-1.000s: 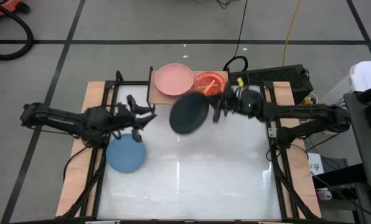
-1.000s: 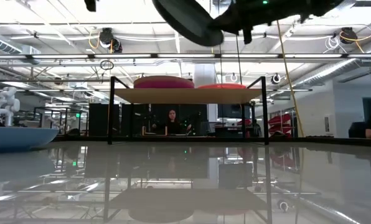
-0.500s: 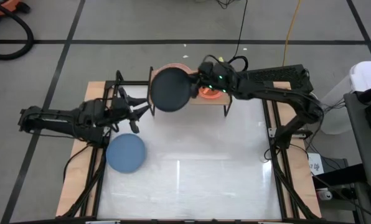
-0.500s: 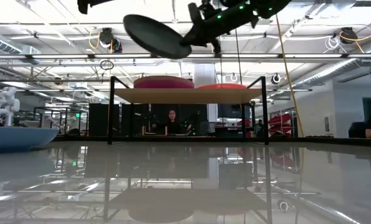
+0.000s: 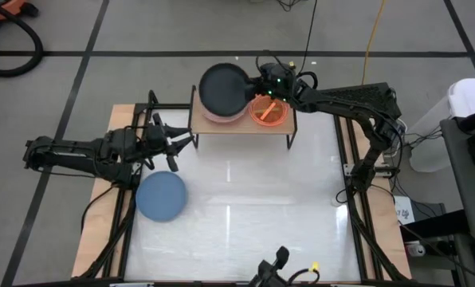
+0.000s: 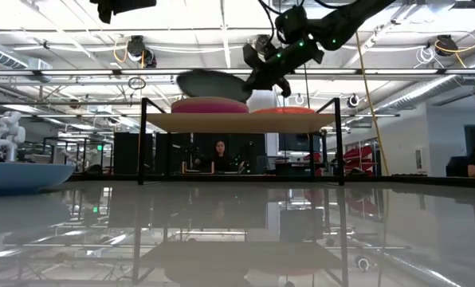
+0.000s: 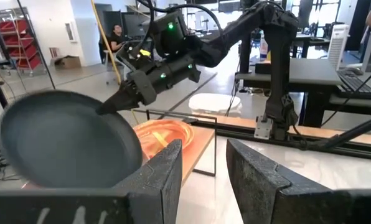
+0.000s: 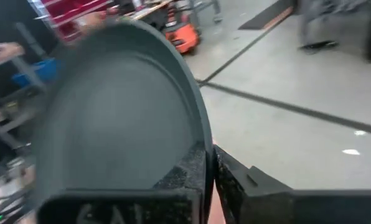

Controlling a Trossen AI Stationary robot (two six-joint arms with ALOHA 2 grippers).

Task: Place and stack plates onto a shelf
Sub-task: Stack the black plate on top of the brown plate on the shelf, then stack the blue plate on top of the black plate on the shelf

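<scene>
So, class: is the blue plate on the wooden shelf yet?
No, the blue plate lies on the white table, in front of the shelf.

No text, label, brand, number or sign can be read in any view; the embossed marks on the end effector housings stay illegible.

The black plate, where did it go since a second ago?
The right gripper stayed shut on the black plate and carried it from above the table's middle back over the shelf, where it now hangs just above the salmon-pink plate. The blue plate and the orange plate kept their places; the left gripper, part open, moved a little toward the back and turned slightly.
</scene>
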